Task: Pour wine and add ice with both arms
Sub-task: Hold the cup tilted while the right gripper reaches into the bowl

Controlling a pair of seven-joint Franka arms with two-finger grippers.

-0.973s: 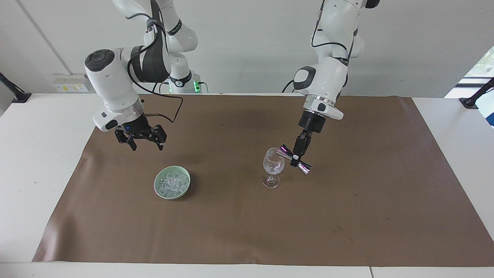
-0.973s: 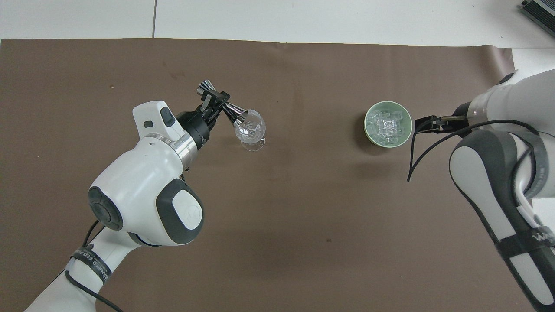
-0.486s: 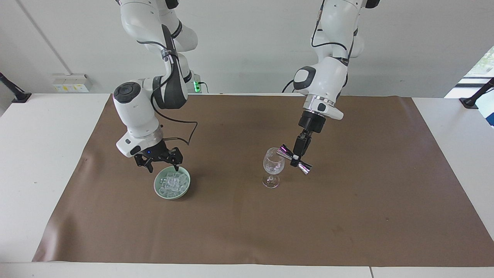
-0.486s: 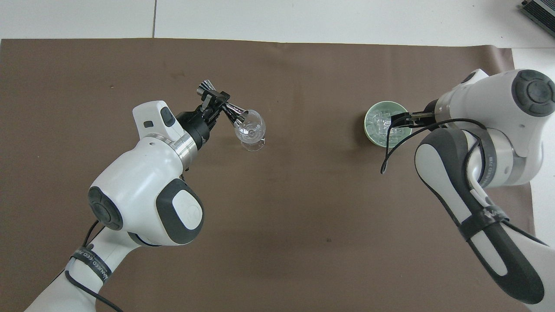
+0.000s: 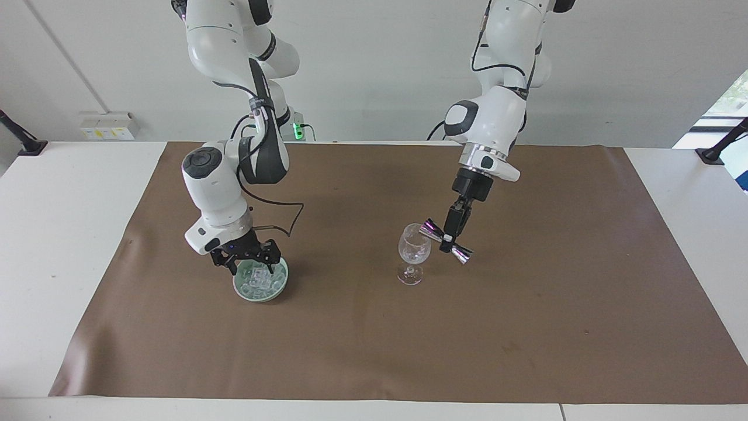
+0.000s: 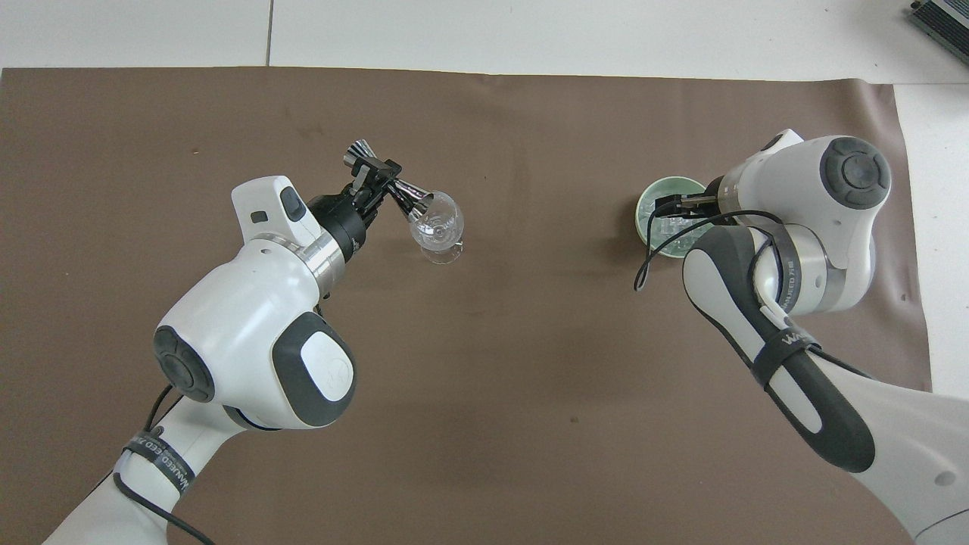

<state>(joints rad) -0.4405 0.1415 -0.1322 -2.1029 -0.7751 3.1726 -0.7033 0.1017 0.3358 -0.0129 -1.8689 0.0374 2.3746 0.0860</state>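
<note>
Gripping a tilted jigger (image 5: 446, 241) over the wine glass (image 5: 414, 252), left gripper (image 5: 449, 236) clenched, right gripper (image 5: 248, 261) spread over ice (image 5: 260, 280), armband lettering seemingly unreadable.

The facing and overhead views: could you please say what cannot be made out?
- Overhead view: the right arm's wrist covers half the pale green bowl and most of the right end effector.
- Facing view: whether that end effector touches the clear ice cubes is too small to tell.
- Both views: any liquid in the clear stemmed wine glass or silver jigger is indiscernible.
</note>
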